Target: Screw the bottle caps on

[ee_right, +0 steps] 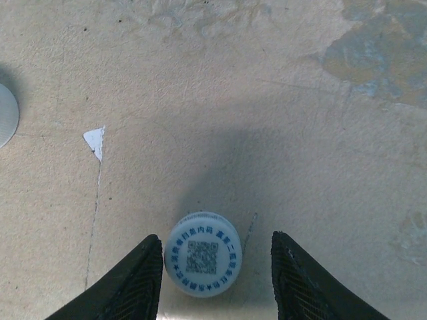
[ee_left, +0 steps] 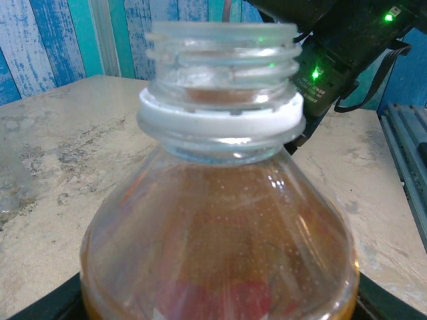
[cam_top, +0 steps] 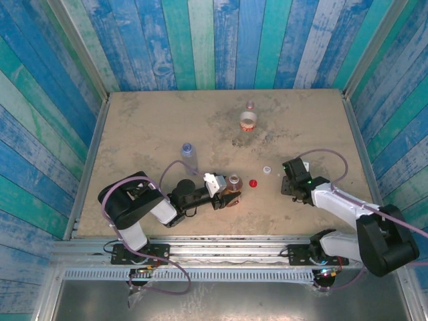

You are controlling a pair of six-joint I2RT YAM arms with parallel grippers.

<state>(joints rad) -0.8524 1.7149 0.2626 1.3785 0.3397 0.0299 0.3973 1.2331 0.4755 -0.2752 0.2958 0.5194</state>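
Near bottle (cam_top: 233, 180) mid-table (cam_top: 147, 120), held in left gripper (cam_top: 227, 196) reaching in from its left; second bottle (cam_top: 188, 154) behind-left of it, third bottle (cam_top: 249, 120) farther back. One cap (cam_top: 253, 182) just right of near bottle, another cap (cam_top: 267, 170) right-behind that. Third cap (ee_right: 202, 257) lies between right gripper (ee_right: 215, 235) fingers, tight beside one, apart from the other.

White cap (ee_right: 203, 253): blue QR code, ringed by Chinese characters too small to read.
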